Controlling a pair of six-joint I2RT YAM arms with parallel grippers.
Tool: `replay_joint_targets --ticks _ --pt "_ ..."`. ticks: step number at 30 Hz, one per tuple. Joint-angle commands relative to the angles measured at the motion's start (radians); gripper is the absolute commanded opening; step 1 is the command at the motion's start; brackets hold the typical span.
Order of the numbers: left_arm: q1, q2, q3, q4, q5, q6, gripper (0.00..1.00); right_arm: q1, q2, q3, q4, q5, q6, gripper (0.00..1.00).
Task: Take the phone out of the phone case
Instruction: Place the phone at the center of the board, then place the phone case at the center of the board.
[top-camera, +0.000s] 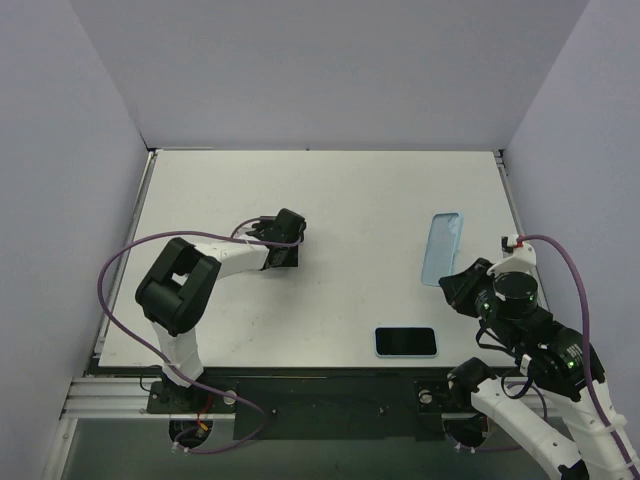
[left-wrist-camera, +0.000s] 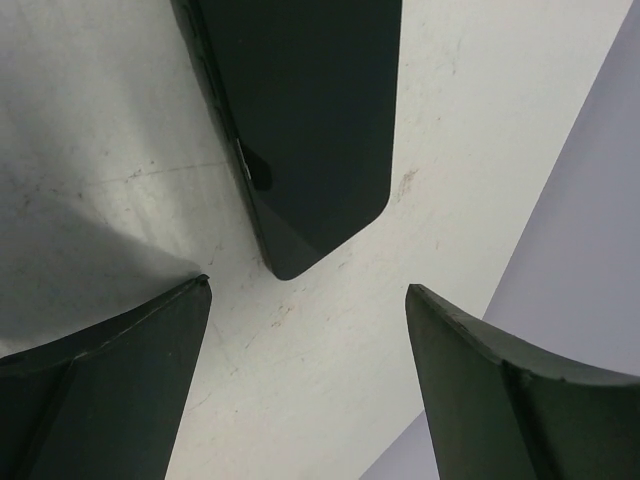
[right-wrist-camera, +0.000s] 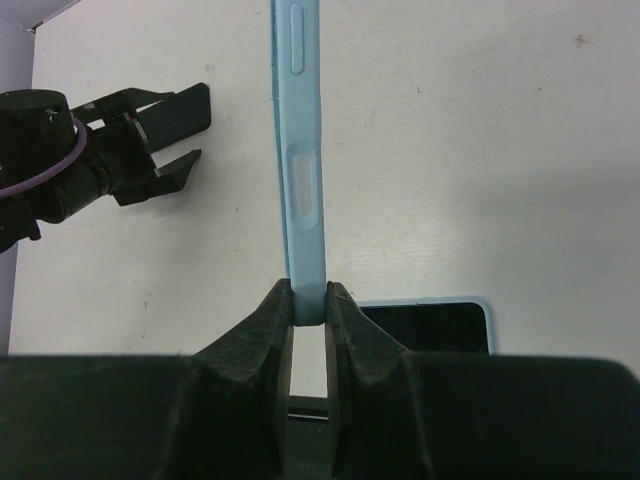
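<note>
A dark phone (left-wrist-camera: 305, 120) lies bare and flat on the white table, just ahead of my left gripper (left-wrist-camera: 308, 285). That gripper is open and nothing is between its fingers. In the top view the left gripper (top-camera: 288, 240) hovers left of the table's middle and hides the phone. The light blue phone case (top-camera: 443, 248) is empty and lifted at the right, with my right gripper (top-camera: 455, 283) shut on its near end. The right wrist view shows the case (right-wrist-camera: 300, 150) edge-on, pinched between the fingertips of the right gripper (right-wrist-camera: 309, 300).
A second dark-screened device with a light blue rim (top-camera: 406, 342) lies flat near the table's front edge, also seen as a cased device (right-wrist-camera: 430, 325) by the right gripper. Grey walls enclose the white table (top-camera: 350, 190) on three sides.
</note>
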Motion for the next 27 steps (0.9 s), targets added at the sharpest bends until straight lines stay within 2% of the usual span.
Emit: replay_joint_targets --ticks 1,5,7,10,13,16,18,20,23,27 --pt "0.016 -0.039 -0.022 -0.137 0.112 -0.336 0.91 -0.007 -0.001 -0.049 0.113 -0.012 0.013 0.0" --pt "0.037 -0.128 -0.022 -0.157 0.106 -0.148 0.91 -0.007 0.047 -0.054 0.137 -0.033 -0.013 0.0" --pt "0.037 -0.174 0.004 -0.147 0.102 -0.005 0.91 -0.007 0.07 -0.062 0.147 -0.032 -0.032 0.0" --pt "0.025 -0.24 0.053 -0.111 0.143 0.307 0.91 -0.01 0.085 -0.071 0.16 -0.029 -0.059 0.0" --pt "-0.003 -0.315 0.08 -0.137 0.2 0.529 0.91 -0.013 0.099 -0.079 0.167 -0.055 -0.124 0.0" --pt "-0.001 -0.465 0.009 -0.102 0.275 0.729 0.91 -0.016 0.154 -0.071 0.143 -0.064 -0.198 0.0" --pt "0.003 -0.577 -0.074 -0.086 0.26 0.796 0.91 -0.016 0.194 -0.056 0.127 -0.049 -0.264 0.0" --pt "0.013 -0.699 -0.167 0.011 0.276 0.872 0.91 -0.019 0.236 -0.043 0.127 -0.059 -0.322 0.0" --pt "0.023 -0.858 -0.285 0.037 0.269 0.937 0.91 -0.023 0.32 -0.001 0.114 -0.064 -0.379 0.0" --pt "0.03 -1.005 -0.281 -0.007 0.278 1.139 0.91 -0.037 0.407 0.044 0.146 -0.081 -0.338 0.0"
